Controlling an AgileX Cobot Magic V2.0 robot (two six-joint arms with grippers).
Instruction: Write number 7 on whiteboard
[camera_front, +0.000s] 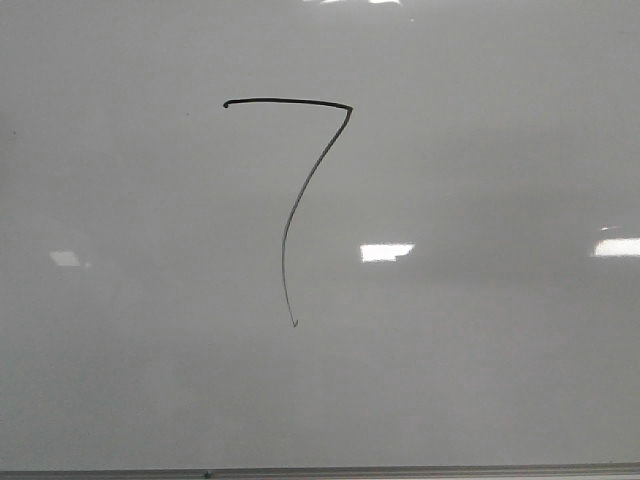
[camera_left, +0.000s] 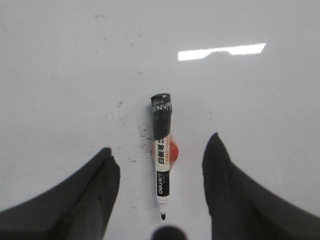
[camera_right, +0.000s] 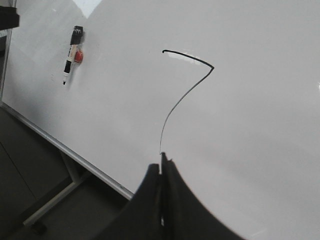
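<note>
You see the 7 (camera_front: 300, 190) on the whiteboard (camera_front: 500, 380), a marker (camera_right: 71, 48) stuck far to its left.

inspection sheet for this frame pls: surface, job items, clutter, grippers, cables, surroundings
Surface: whiteboard, glossy, light reflections, small dark specks in left wrist view.
Job's things: number 7 drawn, thick top stroke, thin curved downstroke.
Clutter: marker on the board, tip uncapped, red piece behind it.
Grippers: left gripper open, marker between the fingers, untouched; right gripper shut, back from the board; any held pen not discernible.
Cables: nothing seen.
Surroundings: board frame and stand leg, dark floor.
</note>
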